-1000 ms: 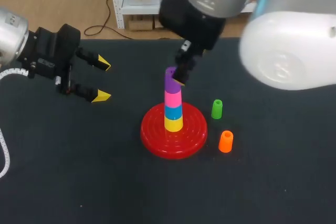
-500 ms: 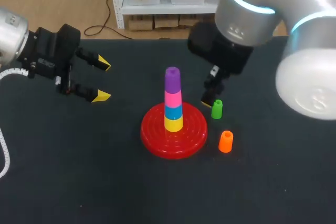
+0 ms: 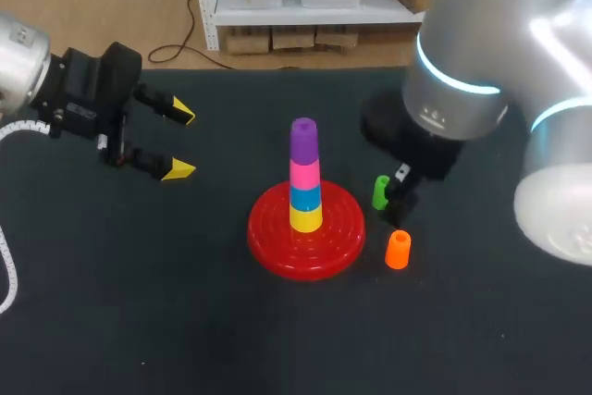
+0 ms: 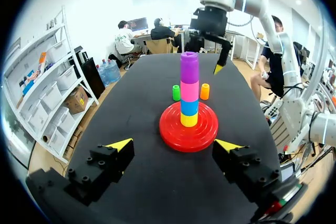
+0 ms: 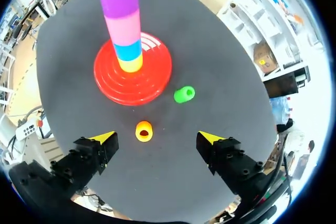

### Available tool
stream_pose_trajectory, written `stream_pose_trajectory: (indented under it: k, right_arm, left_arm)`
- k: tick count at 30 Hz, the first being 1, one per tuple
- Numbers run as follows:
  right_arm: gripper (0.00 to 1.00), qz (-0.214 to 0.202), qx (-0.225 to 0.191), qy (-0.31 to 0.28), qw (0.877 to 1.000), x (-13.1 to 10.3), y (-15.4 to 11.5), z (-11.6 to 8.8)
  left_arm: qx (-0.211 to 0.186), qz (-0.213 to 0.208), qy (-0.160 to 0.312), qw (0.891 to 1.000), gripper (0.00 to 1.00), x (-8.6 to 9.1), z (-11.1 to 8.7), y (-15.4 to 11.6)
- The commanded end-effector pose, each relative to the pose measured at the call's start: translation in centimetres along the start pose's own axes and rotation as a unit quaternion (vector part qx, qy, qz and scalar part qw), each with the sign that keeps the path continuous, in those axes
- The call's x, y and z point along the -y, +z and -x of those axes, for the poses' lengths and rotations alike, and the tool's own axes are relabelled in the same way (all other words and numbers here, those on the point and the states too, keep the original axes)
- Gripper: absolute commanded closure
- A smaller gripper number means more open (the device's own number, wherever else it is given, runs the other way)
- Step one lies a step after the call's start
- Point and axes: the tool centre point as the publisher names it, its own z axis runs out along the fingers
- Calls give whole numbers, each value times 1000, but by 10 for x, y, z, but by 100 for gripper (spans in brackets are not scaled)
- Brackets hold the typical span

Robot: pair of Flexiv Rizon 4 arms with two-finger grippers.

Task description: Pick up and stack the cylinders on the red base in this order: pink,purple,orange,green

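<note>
As the right pincer (image 5: 156, 138) hovered spread and empty above the worktop (image 3: 139, 321), the orange cylinder (image 5: 144, 130) stood upright just below its gap, the green cylinder (image 5: 184, 94) nearby. The purple cylinder (image 3: 303, 141) already topped the pink cylinder (image 3: 304, 175) on the red base (image 3: 277, 249). Fetching orange seemed the step in hand, calling for a square descent and closing. The left pincer (image 3: 180, 142) hung spread and empty, well apart.

A blue cylinder (image 3: 306, 196) sits atop a yellow cylinder (image 3: 306, 219), black table (image 3: 139, 302) beneath.
</note>
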Motion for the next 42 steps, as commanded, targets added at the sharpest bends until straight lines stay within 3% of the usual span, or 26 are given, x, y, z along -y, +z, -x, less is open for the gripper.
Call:
stream_pose_trajectory:
  k: [1, 15, 22, 26, 29, 32, 34, 42]
  right_arm:
    - [0, -2, 0, 3, 1000, -2, 14, -8]
    - [0, 8, -23, 36, 999, -12, 45, -18]
    - [0, 5, -30, 37, 999, -19, 54, -10]
    - [6, 8, -28, 38, 999, -22, 54, -7]
    - [24, 10, -30, 40, 999, -23, 55, -6]
    - [32, 17, -39, 44, 998, -24, 59, -6]
    - [44, 20, -44, 48, 998, -25, 60, -5]
    - [51, 28, -50, 59, 997, -22, 62, -4]
  left_arm:
    - [2, 0, 1, 1000, 0, -1, -1, 0]
    - [2, 0, 1, 1000, 0, -1, -1, 0]
    - [2, 0, 1, 1000, 0, -1, -1, 0]
    - [2, 0, 1, 1000, 0, -1, -1, 0]
    - [2, 0, 1, 1000, 0, -1, -1, 0]
    - [2, 0, 1, 1000, 0, -1, -1, 0]
    - [2, 0, 1, 1000, 0, -1, -1, 0]
    - [2, 0, 1, 1000, 0, -1, -1, 0]
